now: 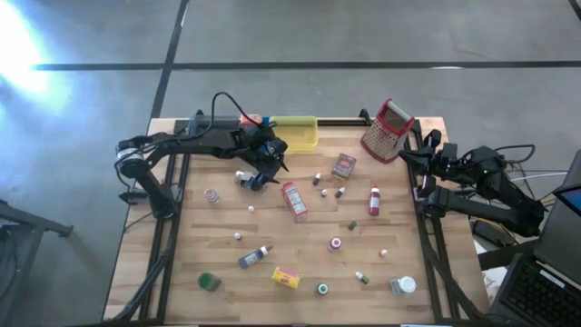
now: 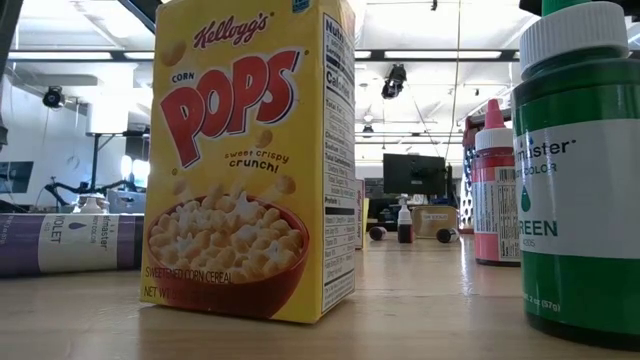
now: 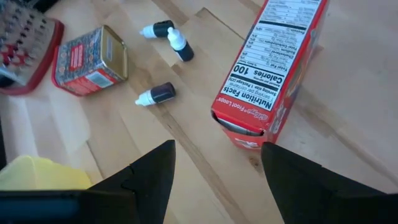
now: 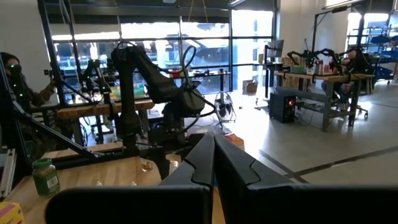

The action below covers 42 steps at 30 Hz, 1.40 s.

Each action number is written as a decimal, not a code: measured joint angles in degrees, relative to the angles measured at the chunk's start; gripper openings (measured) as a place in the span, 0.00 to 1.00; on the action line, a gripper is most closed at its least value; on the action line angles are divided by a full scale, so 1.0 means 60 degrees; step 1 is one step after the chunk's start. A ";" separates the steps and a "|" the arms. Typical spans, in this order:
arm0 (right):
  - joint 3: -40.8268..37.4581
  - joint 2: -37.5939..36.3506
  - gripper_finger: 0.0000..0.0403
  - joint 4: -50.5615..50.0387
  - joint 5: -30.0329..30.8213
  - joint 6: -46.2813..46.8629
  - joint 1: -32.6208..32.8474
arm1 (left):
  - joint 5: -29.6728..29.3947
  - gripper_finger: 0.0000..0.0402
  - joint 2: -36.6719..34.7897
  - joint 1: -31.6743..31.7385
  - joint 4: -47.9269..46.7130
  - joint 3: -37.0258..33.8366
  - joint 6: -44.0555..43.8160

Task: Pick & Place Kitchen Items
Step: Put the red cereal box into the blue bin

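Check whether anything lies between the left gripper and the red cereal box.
Nothing visible does. The left gripper hangs open above bare wood just short of the red cereal box. The three small bottles and the red tin lie off to one side.

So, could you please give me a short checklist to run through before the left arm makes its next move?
1. Left gripper open and empty: ok, its dark fingers stand apart with bare wood between them.
2. A target in front of it: ok, the red cardboard Froot Loops cereal box lies flat just ahead.
3. Box free of neighbours: ok, the three small dark dropper bottles with white tips and the red square tin lie apart from it.
4. Right gripper out of the way: ok, shut and parked at the table's right edge.
5. Yellow plastic tray ready to receive: cannot tell what it holds.
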 joint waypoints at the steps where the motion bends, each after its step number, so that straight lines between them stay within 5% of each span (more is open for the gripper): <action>1: 0.0000 0.0000 0.02 -0.0001 0.0001 -0.0007 -0.0001 | -0.0003 0.61 0.0000 -0.0005 -0.0004 0.0000 -0.0019; 7: 0.0000 0.0001 0.02 -0.0001 0.0002 -0.0013 -0.0002 | 0.0072 0.61 0.0042 0.0038 0.0047 0.0236 0.0383; 16: 0.0000 0.0001 0.02 -0.0003 0.0002 -0.0015 0.0000 | 0.2452 0.61 0.0863 0.1027 -0.2001 0.1718 0.1344; 27: 0.0000 0.0001 0.02 -0.0004 0.0001 -0.0001 0.0000 | 0.3658 0.61 0.2701 0.1148 -0.4138 0.3287 0.2736; 42: 0.0000 0.0001 0.02 -0.0003 -0.0001 -0.0003 0.0000 | 0.2970 0.61 0.2597 0.1105 -0.3594 0.3280 0.2185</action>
